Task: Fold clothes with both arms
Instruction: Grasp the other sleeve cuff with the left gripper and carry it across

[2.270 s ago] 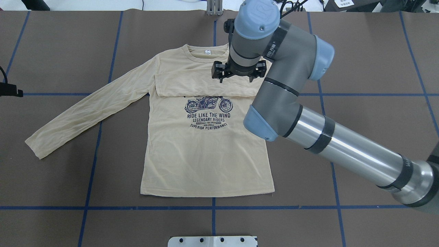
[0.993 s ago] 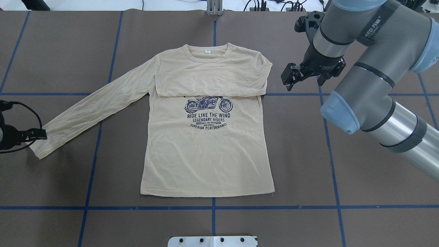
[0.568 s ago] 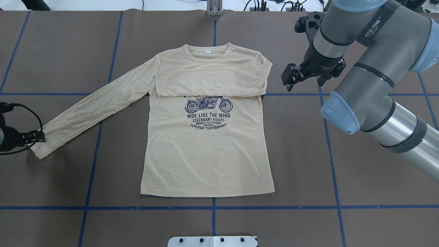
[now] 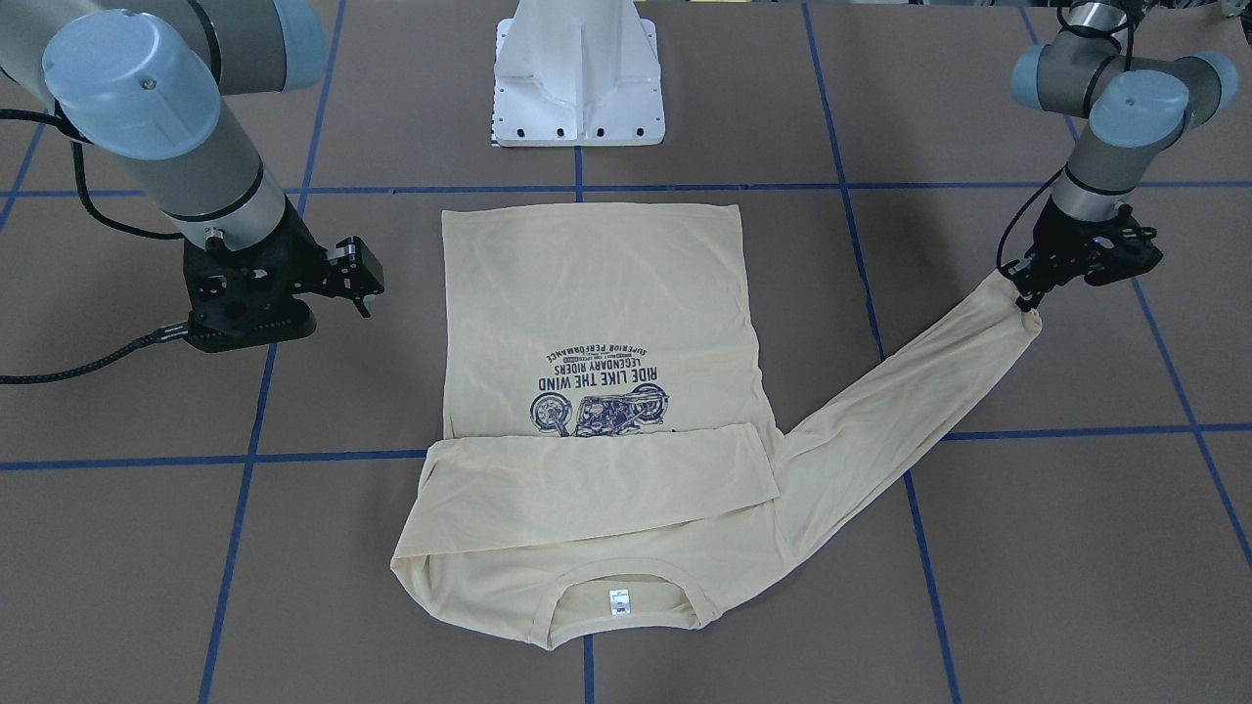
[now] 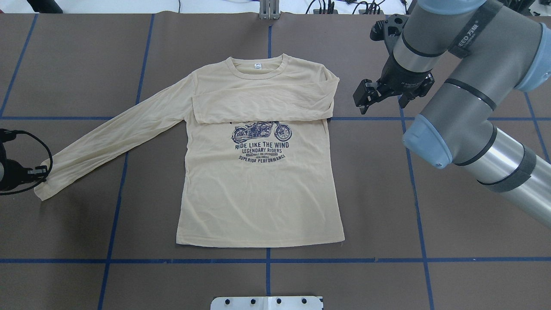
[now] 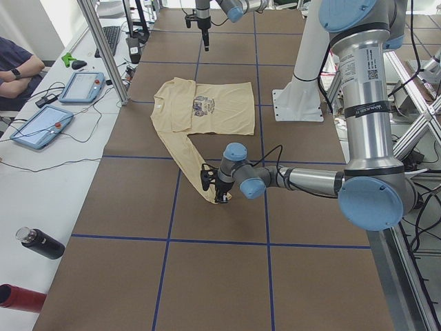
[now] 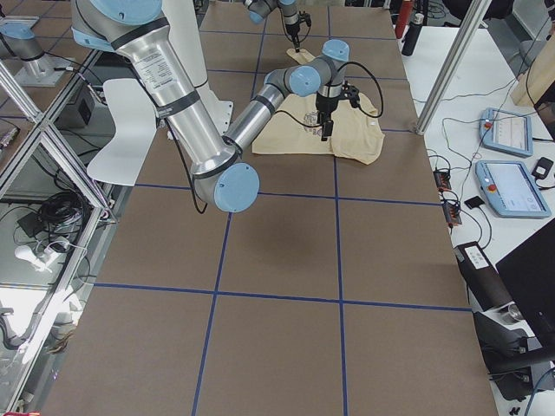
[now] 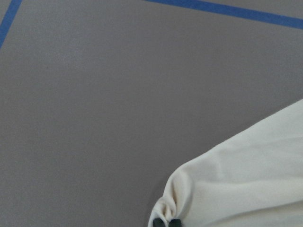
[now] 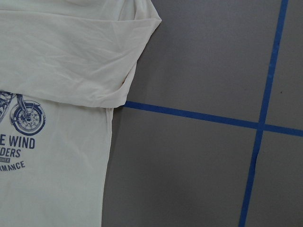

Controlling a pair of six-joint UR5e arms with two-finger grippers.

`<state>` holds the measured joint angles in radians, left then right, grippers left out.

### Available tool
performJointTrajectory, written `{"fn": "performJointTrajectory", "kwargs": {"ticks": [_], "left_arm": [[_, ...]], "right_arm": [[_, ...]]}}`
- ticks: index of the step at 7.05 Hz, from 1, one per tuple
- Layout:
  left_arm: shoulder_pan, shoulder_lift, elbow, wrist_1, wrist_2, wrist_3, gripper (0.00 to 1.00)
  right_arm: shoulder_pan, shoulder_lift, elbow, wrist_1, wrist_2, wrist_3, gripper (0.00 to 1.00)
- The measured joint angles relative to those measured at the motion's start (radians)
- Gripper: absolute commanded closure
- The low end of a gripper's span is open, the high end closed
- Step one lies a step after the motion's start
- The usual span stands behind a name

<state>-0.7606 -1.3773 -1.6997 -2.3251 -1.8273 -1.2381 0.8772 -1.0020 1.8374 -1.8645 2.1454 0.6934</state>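
Observation:
The cream-yellow long-sleeved T-shirt [image 5: 258, 193] lies flat, print up, collar away from the robot. One sleeve [image 5: 262, 101] is folded across the chest above the motorcycle print. The other sleeve [image 5: 116, 133] stretches out diagonally toward the left arm. My left gripper [image 5: 38, 174] is shut on that sleeve's cuff; the left wrist view shows the fabric [image 8: 246, 175] pinched at the fingertips [image 8: 165, 222], and the front view shows the same grasp [image 4: 1022, 293]. My right gripper [image 5: 382, 105] is open and empty, hovering over bare table just right of the shirt's shoulder [image 9: 57, 61].
The white pedestal base [image 4: 577, 78] stands at the robot's side of the table. Blue tape lines [image 5: 267, 260] grid the brown surface. Two tablets [image 6: 86, 86] and a dark bottle [image 6: 41, 243] sit on the operators' bench beyond the table's far edge.
The right arm moved off the chest to the right and stopped there. The left gripper came in to the cuff, and the sleeve end and shirt have shifted slightly left.

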Motion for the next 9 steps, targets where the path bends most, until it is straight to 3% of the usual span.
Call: {"fn": "performJointTrajectory", "kwargs": {"ticks": [2, 5, 7, 9], "left_arm": [[-0.003, 0.005, -0.044, 0.015, -0.017, 0.004, 1.00], [-0.069, 0.012, -0.203, 0.042, -0.222, 0.008, 1.00], [-0.208, -0.136, -0.220, 0.121, -0.423, 0.006, 1.00], [-0.271, -0.414, -0.189, 0.330, -0.526, -0.035, 1.00]], "right_arm": [[0.001, -0.008, 0.001, 0.001, 0.000, -0.001, 0.00], [0.011, -0.084, 0.056, -0.002, 0.001, -0.001, 0.00], [0.015, -0.152, 0.091, -0.003, 0.000, -0.003, 0.00], [0.018, -0.224, 0.140, 0.005, -0.001, -0.013, 0.00]]}}
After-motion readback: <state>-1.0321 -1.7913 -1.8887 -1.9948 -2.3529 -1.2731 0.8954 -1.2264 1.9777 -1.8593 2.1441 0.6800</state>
